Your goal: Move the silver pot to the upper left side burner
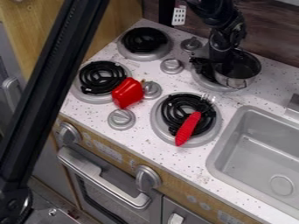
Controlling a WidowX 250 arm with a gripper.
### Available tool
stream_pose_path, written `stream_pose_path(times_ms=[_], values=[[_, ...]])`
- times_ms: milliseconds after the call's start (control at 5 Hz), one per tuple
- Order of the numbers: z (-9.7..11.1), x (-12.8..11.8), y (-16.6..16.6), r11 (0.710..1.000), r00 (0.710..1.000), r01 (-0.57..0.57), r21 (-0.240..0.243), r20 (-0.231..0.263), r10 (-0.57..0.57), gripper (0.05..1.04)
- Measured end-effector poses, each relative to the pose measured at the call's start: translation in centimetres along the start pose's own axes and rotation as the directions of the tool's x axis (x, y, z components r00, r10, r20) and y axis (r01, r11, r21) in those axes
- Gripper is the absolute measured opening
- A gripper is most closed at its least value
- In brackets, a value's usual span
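The silver pot (238, 77) is at the upper right of the camera view, on or against the right side of the back right burner (219, 86). My black gripper (217, 65) hangs down at the pot's left side, its lower part overlapping the pot's left rim and the burner. Whether it touches the pot wall is hard to tell. The upper left burner (144, 41), a black coil in a silver ring, has nothing on it.
A red pepper (127, 92) lies beside the lower left burner (102, 78). A red-handled utensil (188, 128) rests across the front right burner (182, 112). Silver knobs (172, 66) stand between burners. The sink (262, 148) is at right; a black bar (50, 87) crosses the left foreground.
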State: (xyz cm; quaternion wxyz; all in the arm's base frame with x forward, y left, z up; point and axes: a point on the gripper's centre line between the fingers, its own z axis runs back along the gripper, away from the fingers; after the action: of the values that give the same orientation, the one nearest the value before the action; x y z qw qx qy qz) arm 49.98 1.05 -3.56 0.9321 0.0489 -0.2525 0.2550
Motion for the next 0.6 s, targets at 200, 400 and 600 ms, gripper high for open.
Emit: stream_pose_path(times_ms=[200,400,600], values=[[-0.75,-0.81,0.09,1.000,1.000,-0.009,0.005,-0.017,0.009,0.997],[-0.74,-1.00,0.15,1.000,1.000,-0.011,-0.005,0.001,0.011,0.961],[-0.78,-0.87,-0.41,1.000,1.000,-0.007,-0.024,-0.025,0.006,0.685]])
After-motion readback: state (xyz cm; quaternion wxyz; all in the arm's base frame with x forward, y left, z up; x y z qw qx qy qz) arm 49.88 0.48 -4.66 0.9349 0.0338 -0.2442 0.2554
